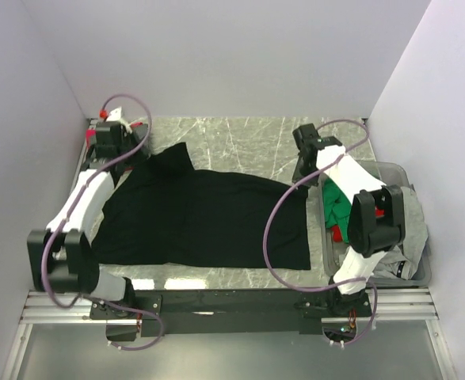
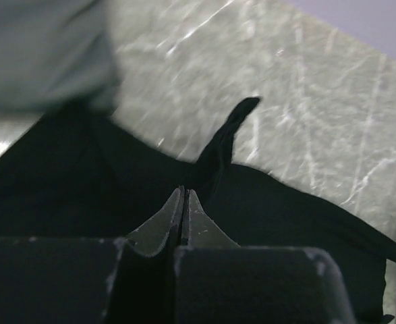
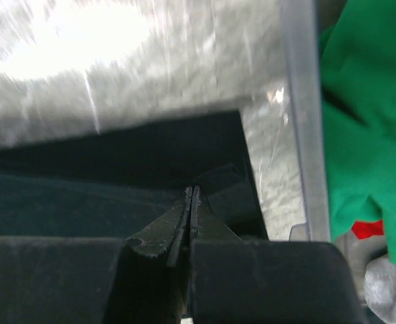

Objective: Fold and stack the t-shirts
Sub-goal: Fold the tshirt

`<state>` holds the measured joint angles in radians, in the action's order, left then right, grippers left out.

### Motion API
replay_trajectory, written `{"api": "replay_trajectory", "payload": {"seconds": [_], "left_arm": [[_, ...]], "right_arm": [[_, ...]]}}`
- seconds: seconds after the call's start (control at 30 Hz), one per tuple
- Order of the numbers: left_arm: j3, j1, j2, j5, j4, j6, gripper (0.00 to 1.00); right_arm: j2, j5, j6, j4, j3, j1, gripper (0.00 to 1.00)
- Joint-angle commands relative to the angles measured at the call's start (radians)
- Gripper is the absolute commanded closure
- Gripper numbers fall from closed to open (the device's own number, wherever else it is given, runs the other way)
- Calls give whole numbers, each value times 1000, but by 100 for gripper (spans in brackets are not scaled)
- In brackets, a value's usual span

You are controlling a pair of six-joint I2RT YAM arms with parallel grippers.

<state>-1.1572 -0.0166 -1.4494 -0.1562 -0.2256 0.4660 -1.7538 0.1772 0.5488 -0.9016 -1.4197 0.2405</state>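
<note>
A large black t-shirt (image 1: 208, 218) lies spread flat across the middle of the table. My left gripper (image 1: 137, 154) is at its far left corner, jaws shut, apparently pinching the cloth; in the left wrist view (image 2: 183, 192) the shirt (image 2: 285, 216) runs up to the tips and a sleeve (image 2: 235, 128) sticks out beyond them. My right gripper (image 1: 303, 178) is at the far right corner, jaws shut, apparently on the hem (image 3: 192, 190). Green (image 1: 339, 202), red (image 1: 337, 232) and grey (image 1: 410, 229) t-shirts lie bunched in the bin.
The clear grey plastic bin (image 1: 390, 164) stands at the right edge of the table, its wall (image 3: 299, 101) close to the right gripper. The marble tabletop (image 1: 240, 138) shows behind the black shirt. Walls close in on the left, back and right.
</note>
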Motion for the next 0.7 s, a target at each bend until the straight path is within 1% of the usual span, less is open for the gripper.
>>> {"api": "replay_trajectory", "payload": {"seconds": [0.0, 0.07, 0.23, 0.5, 0.6, 0.67], "left_arm": [[74, 1, 145, 136, -55, 48, 100], [123, 1, 191, 187, -90, 71, 100], [224, 1, 343, 259, -146, 115, 100], [306, 1, 532, 377, -276, 174, 100], [346, 1, 549, 353, -261, 180, 100], [382, 1, 526, 287, -232, 204, 100]], "right_arm": [[79, -16, -3, 47, 85, 20, 100], [92, -13, -3, 55, 119, 36, 100], [152, -1, 3, 66, 240, 43, 100], [214, 1, 10, 89, 363, 43, 100], [218, -4, 11, 102, 381, 42, 100], [215, -4, 13, 110, 386, 43, 100]]}}
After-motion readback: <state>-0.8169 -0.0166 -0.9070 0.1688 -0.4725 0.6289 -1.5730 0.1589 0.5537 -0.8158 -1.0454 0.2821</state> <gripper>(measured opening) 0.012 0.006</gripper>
